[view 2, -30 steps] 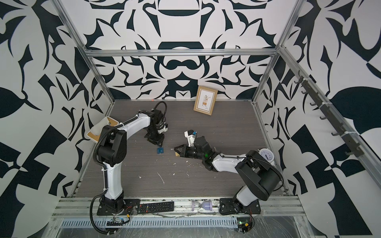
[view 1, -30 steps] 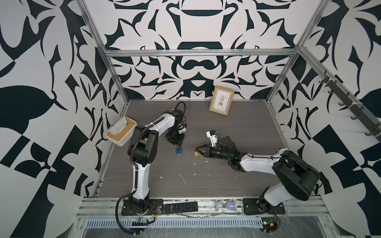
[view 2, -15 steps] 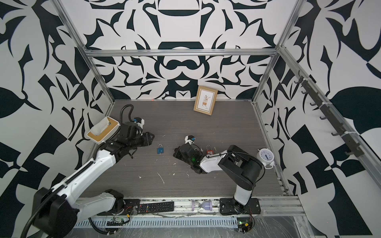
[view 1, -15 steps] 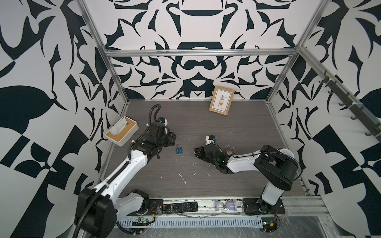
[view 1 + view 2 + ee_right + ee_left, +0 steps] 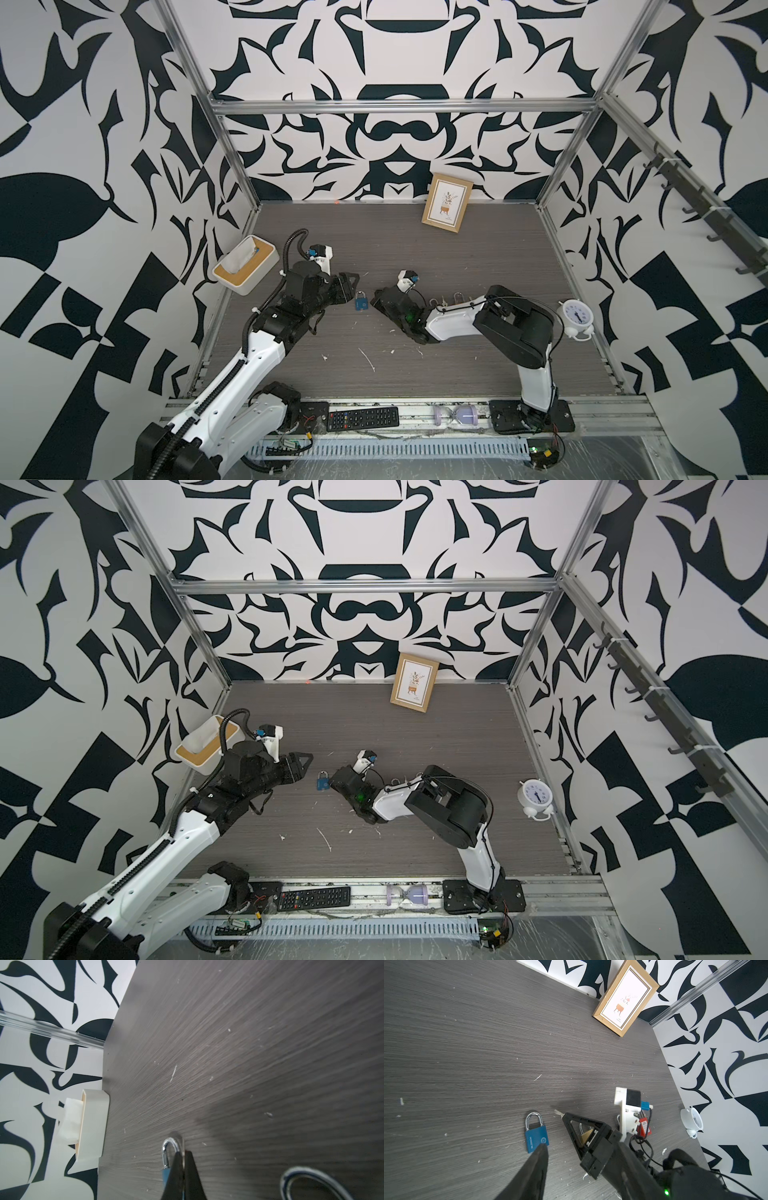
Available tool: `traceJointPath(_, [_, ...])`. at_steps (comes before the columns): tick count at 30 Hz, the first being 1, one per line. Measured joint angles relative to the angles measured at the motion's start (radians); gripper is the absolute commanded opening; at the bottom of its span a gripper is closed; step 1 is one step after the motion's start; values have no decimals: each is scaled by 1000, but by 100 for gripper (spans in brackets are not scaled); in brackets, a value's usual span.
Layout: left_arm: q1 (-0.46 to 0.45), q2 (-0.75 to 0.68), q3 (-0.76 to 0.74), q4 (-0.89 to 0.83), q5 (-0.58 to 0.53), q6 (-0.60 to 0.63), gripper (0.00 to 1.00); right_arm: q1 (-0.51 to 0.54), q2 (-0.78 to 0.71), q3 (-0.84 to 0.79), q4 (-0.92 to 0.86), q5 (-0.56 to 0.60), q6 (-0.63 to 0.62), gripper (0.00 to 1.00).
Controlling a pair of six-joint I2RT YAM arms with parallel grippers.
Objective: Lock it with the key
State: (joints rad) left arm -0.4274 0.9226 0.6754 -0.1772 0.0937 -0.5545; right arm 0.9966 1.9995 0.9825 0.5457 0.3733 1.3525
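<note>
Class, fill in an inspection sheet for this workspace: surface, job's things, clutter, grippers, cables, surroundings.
Surface: grey table, white flecks.
Job's things: blue padlock lying flat, shackle looks closed; key in right gripper, apart from padlock.
Clutter: tissue box, picture, clock, remote, hourglass; brass padlock, red padlock by right arm.
Grippers: left gripper open beside blue padlock; right gripper shut on key.
Cables: black hose looped over left arm; wires at right wrist.
Surroundings: patterned walls, aluminium beam, hook rail.
</note>
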Motion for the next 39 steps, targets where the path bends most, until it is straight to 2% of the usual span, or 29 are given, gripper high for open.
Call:
traceJointPath(3, [0,-5,0,-6,0,5,57,7,5,7,-37,20,17,1])
traceJointPath(6, [0,-5,0,-8,0,8,57,13,10,20,-45,25,35,10])
traceJointPath(10, [0,-5,-2,-8,0,8,57,23,32,43,-53,19,45,14])
traceJointPath(13, [0,3,-10,-6,2,8,57,36,46,53,-73,19,54,20])
traceJointPath(21, [0,37,-14,-6,22,5,58,74,36,51,-97,24,54,24])
traceJointPath(22, [0,37,-14,-6,23,5,59,80,29,48,-101,24,51,24])
traceJointPath(25, [0,37,-14,-5,16,6,74,93,-22,10,-109,24,28,24])
traceJointPath(26, [0,37,-16,-4,9,6,82,94,-54,-19,-109,25,15,23])
traceJointPath(27, [0,36,-18,0,-2,8,100,97,-90,-51,-109,27,0,23])
traceJointPath(30, [0,26,-39,11,-65,18,99,100,-237,-165,-132,35,-92,27])
traceJointPath(32, [0,8,-57,19,-143,39,99,88,-357,-198,-218,36,-206,40])
traceJointPath(33, [0,0,-63,24,-181,51,100,79,-411,-198,-258,34,-270,42])
traceJointPath(34, [0,-10,-70,36,-232,72,99,64,-475,-194,-302,28,-348,51])
traceJointPath(36, [0,-31,-98,96,-321,117,99,35,-571,-170,-395,20,-478,75])
traceJointPath(37, [1,-45,-123,143,-371,152,100,13,-620,-149,-452,13,-546,95])
traceJointPath(38, [1,-60,-156,201,-428,199,99,-12,-659,-132,-500,7,-598,100])
traceJointPath(39, [1,-69,-186,251,-475,239,99,-37,-691,-123,-537,2,-639,100])
